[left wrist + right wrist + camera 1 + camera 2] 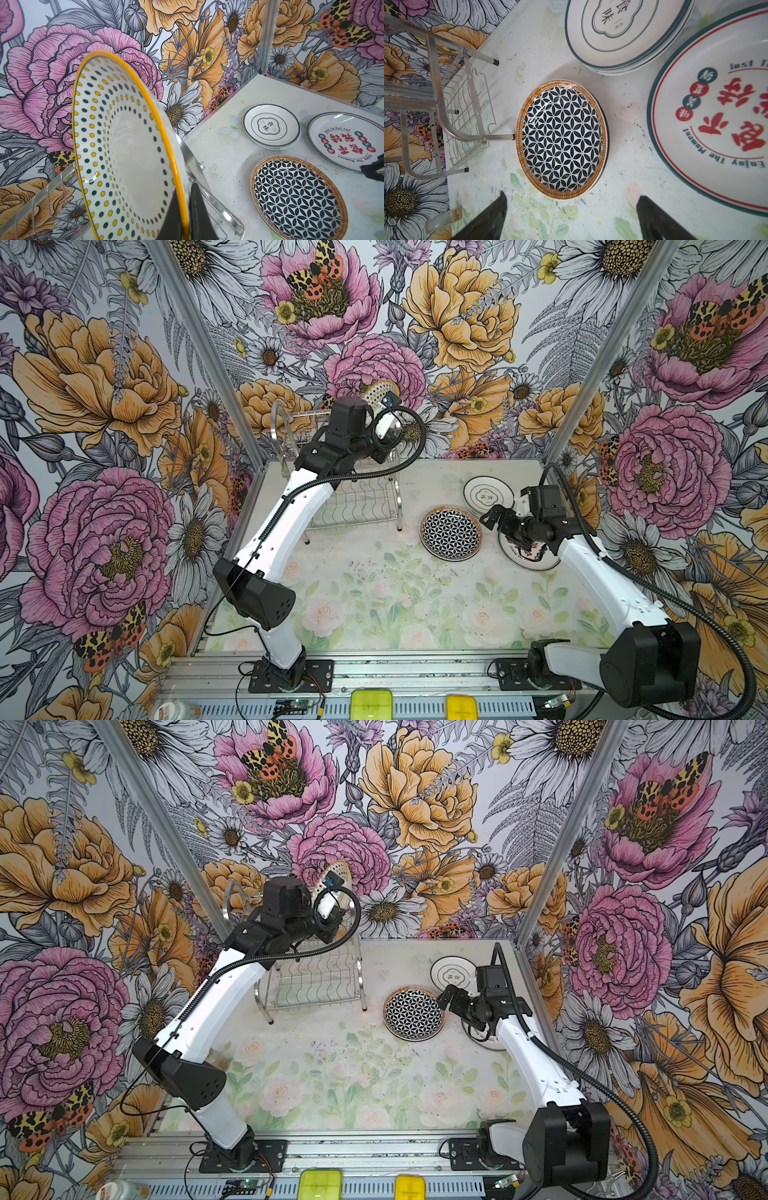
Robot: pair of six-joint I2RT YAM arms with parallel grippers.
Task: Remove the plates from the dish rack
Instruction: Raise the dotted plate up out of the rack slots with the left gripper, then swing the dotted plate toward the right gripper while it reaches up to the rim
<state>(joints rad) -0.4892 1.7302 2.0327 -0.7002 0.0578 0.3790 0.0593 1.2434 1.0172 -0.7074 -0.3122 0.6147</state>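
Note:
My left gripper (185,187) is shut on the rim of a white plate (124,145) with a yellow edge and rings of yellow and dark dots. It holds the plate upright above the right end of the steel wire dish rack (357,497), in both top views (334,876). No other plate shows in the rack (463,108). On the table to the rack's right lie a petal-patterned plate (451,533) with an orange rim, a stack of white dark-rimmed plates (488,493), and a red-character plate (349,143). My right gripper (572,199) hangs open and empty just beside the petal-patterned plate (562,141).
The floral walls stand close behind and beside the rack (316,977). A small clear bottle (444,218) lies by the wall near the rack's leg. Two yellow boxes (371,703) sit on the front rail. My right arm covers part of the red-character plate (528,558).

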